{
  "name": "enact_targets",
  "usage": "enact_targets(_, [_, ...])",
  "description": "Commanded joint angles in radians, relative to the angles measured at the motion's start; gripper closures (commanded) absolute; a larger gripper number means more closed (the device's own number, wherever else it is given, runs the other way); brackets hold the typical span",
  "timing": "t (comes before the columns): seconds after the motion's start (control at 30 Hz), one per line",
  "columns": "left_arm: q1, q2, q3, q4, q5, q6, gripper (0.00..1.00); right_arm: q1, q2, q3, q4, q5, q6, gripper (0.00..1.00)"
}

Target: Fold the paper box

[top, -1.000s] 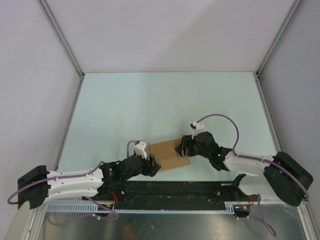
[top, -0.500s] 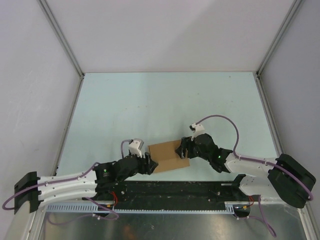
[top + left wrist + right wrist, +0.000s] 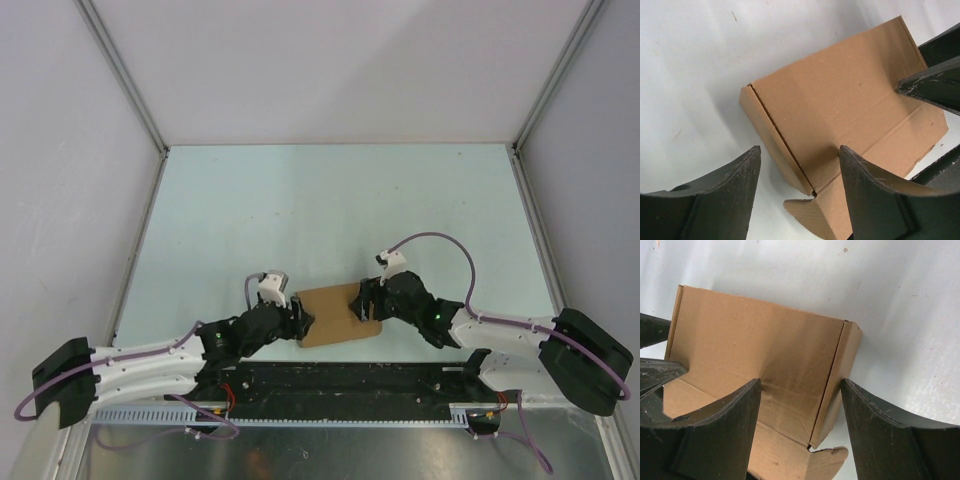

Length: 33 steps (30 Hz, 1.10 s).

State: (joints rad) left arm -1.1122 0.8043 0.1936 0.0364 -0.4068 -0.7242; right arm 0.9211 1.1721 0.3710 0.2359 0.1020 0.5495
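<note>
My left pincer (image 3: 299, 322) stands wide apart and grips nothing. Its fingers (image 3: 715, 200) sit either side of the left end of the paper box (image 3: 330, 314). My right pincer (image 3: 360, 302) is spread just as wide over the opposite end and is not clamped on it either. Between them the box lies on the pale desk (image 3: 330, 200), close to the arm bases. Its end flap (image 3: 767, 140) is folded upright, and a small tab (image 3: 807, 212) hangs loose at the corner.

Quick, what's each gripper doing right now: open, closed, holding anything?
Left gripper: open, jaws astride one end wall of the paper box, no grip visible.
Right gripper: open, jaws astride the opposite end wall, no grip visible.
</note>
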Motion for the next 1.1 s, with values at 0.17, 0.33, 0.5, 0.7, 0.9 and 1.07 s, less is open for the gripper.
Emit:
enact_targets(0.17, [0.078,0.081,0.052,0.169,0.085,0.091,0.31,0.027,-0.035,0.028,-0.009,0.030,0.017,0.30])
enact_targets(0.33, [0.117,0.137,0.046,0.264,0.128,0.101,0.32,0.038,-0.038,0.025,-0.007,0.038,0.023,0.30])
enact_targets(0.5, [0.137,0.225,0.084,0.338,0.146,0.132,0.32,0.039,-0.045,0.025,-0.015,0.039,0.024,0.30])
enact_targets(0.7, [0.147,0.280,0.144,0.350,0.117,0.174,0.31,0.032,-0.063,0.025,-0.035,0.073,0.029,0.30])
enact_targets(0.9, [0.147,0.099,0.133,0.153,0.045,0.125,0.27,0.016,-0.080,0.017,-0.043,0.085,0.029,0.29])
enact_targets(1.07, [0.143,-0.055,0.089,-0.018,0.037,0.074,0.19,0.002,-0.065,0.016,-0.023,0.068,0.024,0.29])
